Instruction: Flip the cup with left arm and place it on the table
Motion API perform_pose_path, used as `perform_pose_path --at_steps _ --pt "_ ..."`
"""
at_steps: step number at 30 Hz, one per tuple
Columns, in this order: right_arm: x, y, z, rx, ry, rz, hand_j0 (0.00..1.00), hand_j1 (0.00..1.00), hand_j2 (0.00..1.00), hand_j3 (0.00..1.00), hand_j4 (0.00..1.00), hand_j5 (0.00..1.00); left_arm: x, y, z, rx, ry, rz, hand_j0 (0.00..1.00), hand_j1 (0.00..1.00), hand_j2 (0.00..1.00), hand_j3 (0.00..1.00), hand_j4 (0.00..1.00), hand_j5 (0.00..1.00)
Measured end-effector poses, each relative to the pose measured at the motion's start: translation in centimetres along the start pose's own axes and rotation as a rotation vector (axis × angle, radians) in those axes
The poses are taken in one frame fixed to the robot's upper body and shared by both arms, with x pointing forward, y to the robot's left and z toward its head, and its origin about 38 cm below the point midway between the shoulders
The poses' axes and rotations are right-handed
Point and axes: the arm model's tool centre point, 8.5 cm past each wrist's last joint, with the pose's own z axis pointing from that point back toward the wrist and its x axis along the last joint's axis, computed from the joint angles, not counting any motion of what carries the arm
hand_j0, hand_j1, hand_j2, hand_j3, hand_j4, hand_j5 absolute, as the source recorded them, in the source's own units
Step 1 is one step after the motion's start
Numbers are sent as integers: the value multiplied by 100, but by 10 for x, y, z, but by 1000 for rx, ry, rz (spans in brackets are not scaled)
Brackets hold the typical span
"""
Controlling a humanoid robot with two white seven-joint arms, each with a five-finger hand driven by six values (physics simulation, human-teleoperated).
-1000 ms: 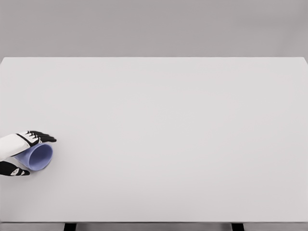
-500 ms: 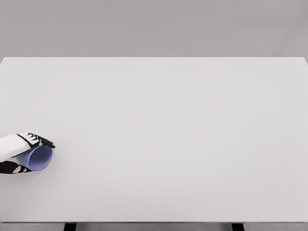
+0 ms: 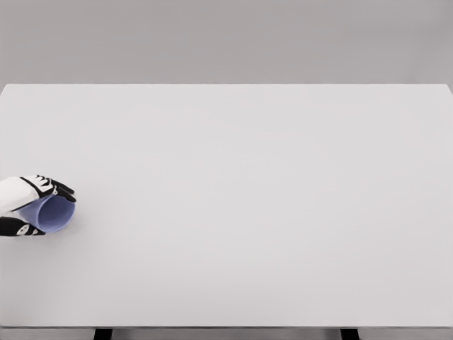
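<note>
A pale blue cup [image 3: 55, 214] lies tipped on its side at the far left of the white table [image 3: 241, 198], its open mouth facing right and toward me. My left hand [image 3: 37, 207] comes in from the left edge and is shut on the cup, with the black fingers [image 3: 58, 187] curled over its top and the thumb [image 3: 25, 229] under its near side. The cup's base is hidden behind the hand. The right arm does not show.
The table's left edge is out of view beside the hand. Two dark table legs [image 3: 103, 333] show below the front edge.
The left hand, with the cup in it, has risen and drifted slightly left. The cup's mouth has turned a little more upward.
</note>
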Motion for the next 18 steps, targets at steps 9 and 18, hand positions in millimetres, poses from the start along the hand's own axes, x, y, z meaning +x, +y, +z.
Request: perform_pose_path --at_steps 9,18 --pt "0 0 0 0 0 0 100 100 100 100 100 100 2 23 -3 73 -15 24 68 68 68 68 68 68" --pt "0 0 0 0 0 0 100 100 100 100 100 100 14 27 -12 132 -66 91 68 68 68 68 68 68"
